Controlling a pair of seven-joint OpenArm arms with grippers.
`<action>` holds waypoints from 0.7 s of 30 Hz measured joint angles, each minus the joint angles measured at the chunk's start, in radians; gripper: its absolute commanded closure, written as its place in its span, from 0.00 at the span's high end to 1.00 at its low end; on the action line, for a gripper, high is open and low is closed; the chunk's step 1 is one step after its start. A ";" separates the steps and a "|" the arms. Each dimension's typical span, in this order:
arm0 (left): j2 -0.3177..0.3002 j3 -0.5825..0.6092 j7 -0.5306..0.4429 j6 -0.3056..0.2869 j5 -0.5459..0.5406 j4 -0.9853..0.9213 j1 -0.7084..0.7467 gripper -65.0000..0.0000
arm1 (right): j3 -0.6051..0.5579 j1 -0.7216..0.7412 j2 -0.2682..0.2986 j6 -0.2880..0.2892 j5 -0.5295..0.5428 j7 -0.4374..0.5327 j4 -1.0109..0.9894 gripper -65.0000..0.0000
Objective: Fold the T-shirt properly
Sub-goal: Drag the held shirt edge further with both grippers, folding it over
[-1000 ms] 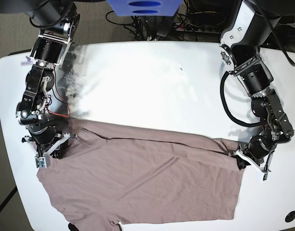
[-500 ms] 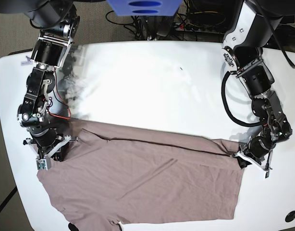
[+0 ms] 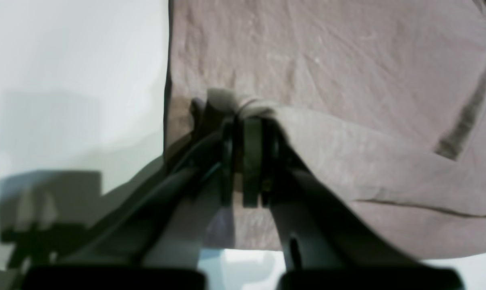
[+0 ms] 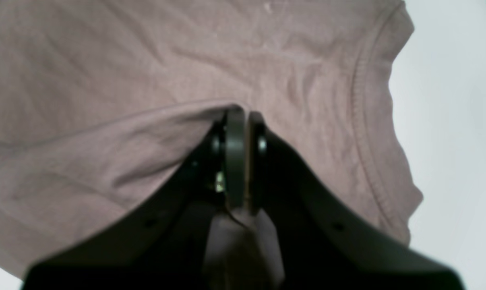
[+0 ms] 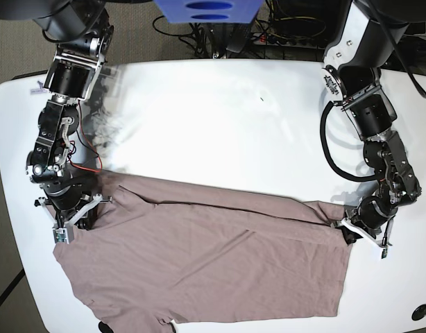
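The T-shirt (image 5: 206, 260) lies spread across the near half of the white table (image 5: 220, 118), its far edge folded over in a long ridge running between the two arms. The left gripper (image 5: 346, 229) has its jaws clamped on a pinch of fabric at one end of that ridge. The right gripper (image 5: 84, 211) is clenched on cloth at the other end, near the collar.

2 black-and-silver jointed arms (image 5: 60, 132) carry red wire, black cable loop, and white-trimmed pincers.
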 measured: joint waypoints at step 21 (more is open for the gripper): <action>0.008 0.004 -0.016 0.027 0.054 0.003 -0.011 0.09 | -0.002 0.008 0.003 -0.005 -0.008 0.008 -0.002 0.42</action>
